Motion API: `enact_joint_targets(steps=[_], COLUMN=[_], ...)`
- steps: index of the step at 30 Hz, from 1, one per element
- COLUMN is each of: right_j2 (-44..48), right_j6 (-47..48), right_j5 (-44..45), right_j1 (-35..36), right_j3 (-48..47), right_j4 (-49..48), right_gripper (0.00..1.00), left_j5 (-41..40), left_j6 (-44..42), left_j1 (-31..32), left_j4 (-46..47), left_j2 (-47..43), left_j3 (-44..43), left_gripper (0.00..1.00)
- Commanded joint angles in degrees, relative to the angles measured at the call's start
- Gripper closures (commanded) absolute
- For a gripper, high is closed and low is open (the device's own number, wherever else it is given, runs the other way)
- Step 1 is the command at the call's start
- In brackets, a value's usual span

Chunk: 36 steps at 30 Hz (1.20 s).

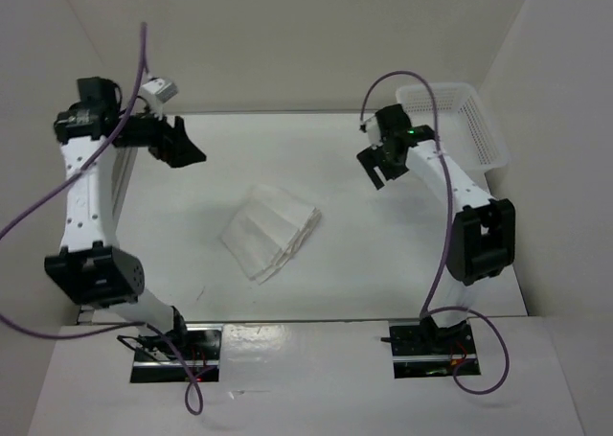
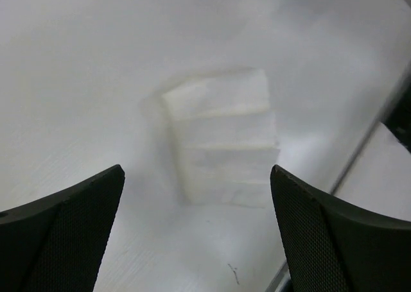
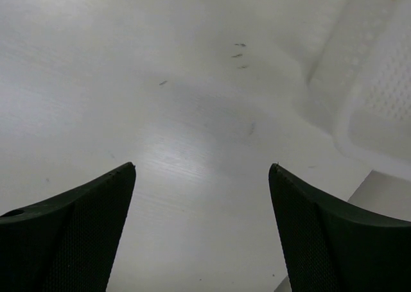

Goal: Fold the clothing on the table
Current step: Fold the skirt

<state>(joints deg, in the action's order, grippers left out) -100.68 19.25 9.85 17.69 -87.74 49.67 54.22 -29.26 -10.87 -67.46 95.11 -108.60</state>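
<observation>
The white pleated clothing (image 1: 270, 230) lies folded into a small layered stack near the middle of the table (image 1: 374, 263). In the left wrist view the clothing (image 2: 223, 138) sits ahead of the fingers, apart from them. My left gripper (image 1: 185, 147) hovers open at the back left, well away from the stack, nothing between its fingers (image 2: 70, 234). My right gripper (image 1: 378, 168) hangs open at the back right over bare table (image 3: 192, 176), empty, its fingers (image 3: 334, 240) spread wide.
A white plastic mesh basket (image 1: 458, 122) stands at the back right corner, just behind the right gripper; its wall (image 3: 379, 106) shows in the right wrist view. White walls enclose the table on three sides. Purple cables loop off both arms.
</observation>
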Motion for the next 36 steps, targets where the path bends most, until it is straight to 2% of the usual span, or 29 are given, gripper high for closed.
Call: enact_joint_targets(steps=[1, 2, 3, 5, 7, 11, 13, 18, 24, 26, 36], right_j2=[9.3, 11.0, 12.7, 17.9, 21.0, 20.9, 19.7, 20.5, 21.1, 21.1, 21.7], right_j6=[-4.2, -5.3, -7.4, -9.4, -10.9, -11.5, -11.5, -9.8, -6.9, -6.4, -5.4], right_j5=[0.8, -3.4, -6.0, -10.0, -12.3, -10.6, -12.9, -13.5, -15.6, -17.7, -21.4], right_j1=[-10.5, -13.5, -20.3, -26.4, -32.6, -36.1, -37.4, -40.8, -40.8, -40.8, -40.8], right_j3=[3.4, 4.4, 6.0, 12.6, 20.4, 26.3, 27.4, 30.6, 31.8, 31.8, 31.8], right_j4=[-8.4, -9.8, -11.3, -17.0, -21.0, -25.7, -26.3, -29.9, -29.4, -28.8, -27.7], right_gripper=[0.12, 0.12, 0.12, 0.12, 0.12, 0.10, 0.06, 0.06, 0.05, 0.01, 0.01], left_j5=[-12.9, -16.0, -21.5, -25.8, -28.3, -27.0, -25.7, -25.7, -25.2, -25.2, -23.5], left_j6=[8.6, 12.0, 12.9, 15.0, 17.4, 21.4, 20.4, 19.7, 19.7, 19.7, 19.1], left_j1=[-7.0, -10.7, -12.6, -15.7, -20.1, -26.0, -29.0, -32.5, -32.5, -32.5, -32.5], left_j4=[7.5, 14.4, 17.3, 22.9, 24.6, 32.2, 32.2, 34.2, 34.8, 34.8, 34.8], left_j2=[-6.9, -12.8, -15.5, -20.3, -21.5, -23.7, -23.7, -23.0, -23.0, -23.0, -23.6], left_j3=[12.4, 22.1, 26.8, 33.9, 41.1, 49.2, 49.2, 50.4, 51.5, 51.5, 51.5], left_gripper=[0.00, 0.00, 0.00, 0.00, 0.00, 0.00, 0.00, 0.00, 0.00, 0.00, 0.00])
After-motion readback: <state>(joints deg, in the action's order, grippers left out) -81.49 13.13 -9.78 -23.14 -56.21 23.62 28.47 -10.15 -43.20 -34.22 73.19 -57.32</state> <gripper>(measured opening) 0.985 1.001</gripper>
